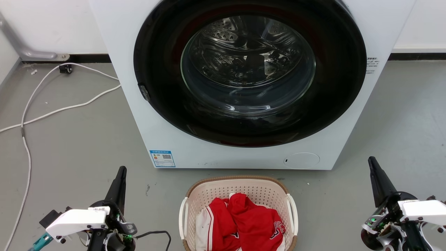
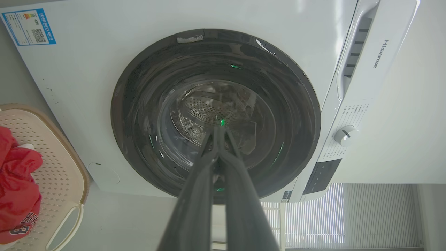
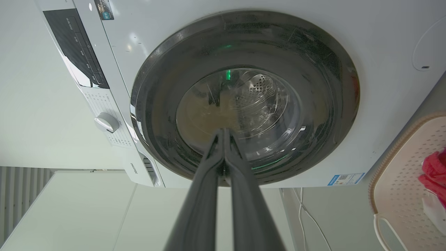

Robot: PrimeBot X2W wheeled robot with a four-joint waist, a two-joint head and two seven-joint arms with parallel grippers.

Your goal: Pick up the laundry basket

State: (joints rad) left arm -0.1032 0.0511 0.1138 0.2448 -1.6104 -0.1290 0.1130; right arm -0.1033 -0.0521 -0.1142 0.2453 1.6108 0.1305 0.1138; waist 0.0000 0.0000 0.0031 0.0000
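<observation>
Cream laundry basket [image 1: 237, 179] on the grey floor [image 1: 69, 146], just in front of a white front-loading washing machine [image 1: 244, 158].
The left end effector [image 1: 121, 169] hangs at left, fingers pressed together and empty, well apart from the basket, which holds a red jersey [image 1: 251, 223]. At right, the right end effector [image 1: 371, 160] is likewise pressed together and empty.

Basket [image 1: 240, 178] at 6 o'clock, before the washer [image 1: 223, 157] at 12, clothes [image 1: 251, 223] in it; left gripper [image 1: 121, 170] at 8, right gripper [image 1: 371, 160] at 4.
</observation>
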